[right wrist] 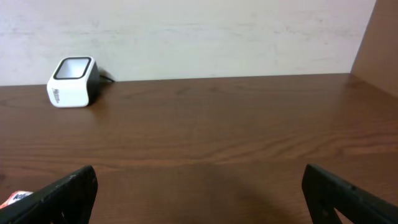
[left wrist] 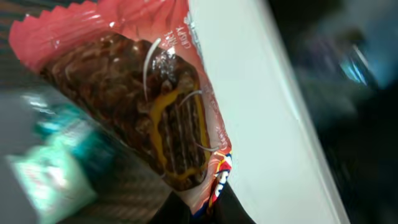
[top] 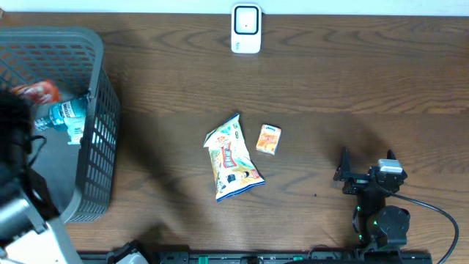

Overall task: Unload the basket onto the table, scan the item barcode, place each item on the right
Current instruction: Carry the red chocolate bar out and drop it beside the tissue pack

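Red packet fills the left wrist view, crimped end up-left, the printed biscuit side toward the lens. Left claw is closed. Its dark fingers show only at the bottom edge, where the packet's lower end runs between them, so this reads as a pinch on that end. An end grip likely leaves both broad faces free to turn toward a reader. No barcode is visible on the side showing.

From overhead the packet is held above the grey basket at the left of the table, with a teal bottle below. The packet is lifted well off the basket floor.

Scanner stands at the far edge, mid-table, well apart from the basket. The packet must travel across to it, and probably be rotated.

Right claw is spread wide and holds nothing. It sits low at the near right, clear of that path.

Snack bag and small orange box lie mid-table, just beside each other.
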You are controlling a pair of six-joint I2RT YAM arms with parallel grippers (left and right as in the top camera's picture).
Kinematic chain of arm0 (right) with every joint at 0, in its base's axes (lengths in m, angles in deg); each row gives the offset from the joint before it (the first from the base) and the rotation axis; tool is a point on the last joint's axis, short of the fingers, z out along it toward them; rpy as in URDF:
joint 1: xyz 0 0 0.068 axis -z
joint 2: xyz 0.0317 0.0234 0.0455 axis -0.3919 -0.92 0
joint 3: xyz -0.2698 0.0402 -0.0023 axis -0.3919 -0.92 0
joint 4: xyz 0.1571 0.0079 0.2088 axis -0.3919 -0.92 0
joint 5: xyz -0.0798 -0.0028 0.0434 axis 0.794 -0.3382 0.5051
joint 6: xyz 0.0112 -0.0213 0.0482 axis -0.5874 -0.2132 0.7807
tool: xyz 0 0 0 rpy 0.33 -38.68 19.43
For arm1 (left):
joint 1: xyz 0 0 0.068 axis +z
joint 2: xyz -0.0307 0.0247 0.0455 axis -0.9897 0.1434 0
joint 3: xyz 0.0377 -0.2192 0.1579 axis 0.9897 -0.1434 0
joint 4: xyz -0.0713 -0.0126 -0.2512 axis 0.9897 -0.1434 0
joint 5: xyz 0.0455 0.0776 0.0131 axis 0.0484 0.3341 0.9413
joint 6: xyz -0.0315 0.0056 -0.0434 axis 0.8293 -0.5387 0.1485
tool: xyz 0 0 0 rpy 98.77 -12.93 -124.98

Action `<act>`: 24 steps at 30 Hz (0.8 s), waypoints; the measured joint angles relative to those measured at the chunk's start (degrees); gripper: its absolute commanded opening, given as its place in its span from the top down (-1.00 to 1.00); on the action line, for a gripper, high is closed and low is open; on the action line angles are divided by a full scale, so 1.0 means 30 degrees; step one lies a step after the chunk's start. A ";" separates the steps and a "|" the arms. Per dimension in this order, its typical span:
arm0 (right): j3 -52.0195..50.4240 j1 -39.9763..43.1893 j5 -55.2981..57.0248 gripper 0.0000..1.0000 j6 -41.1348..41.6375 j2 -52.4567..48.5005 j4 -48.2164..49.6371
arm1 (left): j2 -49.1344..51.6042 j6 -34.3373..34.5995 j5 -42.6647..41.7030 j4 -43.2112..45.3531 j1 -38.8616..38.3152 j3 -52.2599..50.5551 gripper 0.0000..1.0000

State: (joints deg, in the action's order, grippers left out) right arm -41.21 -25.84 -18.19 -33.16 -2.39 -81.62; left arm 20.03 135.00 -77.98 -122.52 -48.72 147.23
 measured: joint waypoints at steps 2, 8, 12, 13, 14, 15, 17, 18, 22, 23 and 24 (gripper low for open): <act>0.0000 0.0000 0.0000 -0.98 0.0000 0.0000 0.0000 | -0.0299 -0.1056 -0.1421 0.0211 -0.1282 0.0000 0.85; 0.0000 0.0000 0.0007 -0.99 0.0000 0.0000 0.0000 | 0.0357 -0.4641 -0.3228 0.0211 -0.6688 0.0000 0.86; 0.0000 0.0000 0.0000 -0.99 0.0000 0.0000 0.0007 | 0.1639 -0.7009 -0.3483 0.0211 -1.0302 0.0000 0.85; 0.0000 0.0000 0.0000 -0.99 0.0000 0.0000 0.0000 | 0.2025 -0.7475 -0.3381 0.0226 -1.1089 0.0000 0.86; 0.0000 0.0000 0.0000 -0.99 0.0000 0.0000 0.0000 | 0.2521 -0.7956 -0.3206 0.0226 -1.1985 0.0000 0.86; 0.0000 0.0000 0.0000 -0.98 0.0000 0.0000 0.0000 | 0.3024 -0.8313 -0.2943 0.0219 -1.2786 0.0000 0.85; 0.0000 0.0000 0.0000 -0.98 0.0000 0.0000 0.0000 | 0.4299 -0.9071 -0.2317 0.0189 -1.4375 0.0000 0.85; 0.0000 0.0000 0.0000 -0.98 0.0000 0.0000 0.0000 | 0.4721 -0.9260 -0.2142 0.0182 -1.4834 0.0000 0.85; 0.0000 0.0000 0.0007 -0.99 0.0000 0.0000 0.0000 | 0.7533 -1.0163 -0.1588 0.0117 -1.6917 0.0000 0.85; 0.0000 0.0000 0.0000 -0.99 0.0000 0.0000 0.0000 | 0.8196 -1.0265 -0.1464 0.0153 -1.7340 0.0000 0.85; 0.0000 0.0000 0.0000 -0.99 0.0000 0.0000 -0.0007 | 0.8954 -1.0316 -0.1362 0.0204 -1.7784 0.0000 0.85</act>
State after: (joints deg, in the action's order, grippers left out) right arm -41.21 -25.84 -18.19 -33.16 -2.39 -81.64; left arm 46.90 104.05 -82.07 -121.90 -102.07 147.23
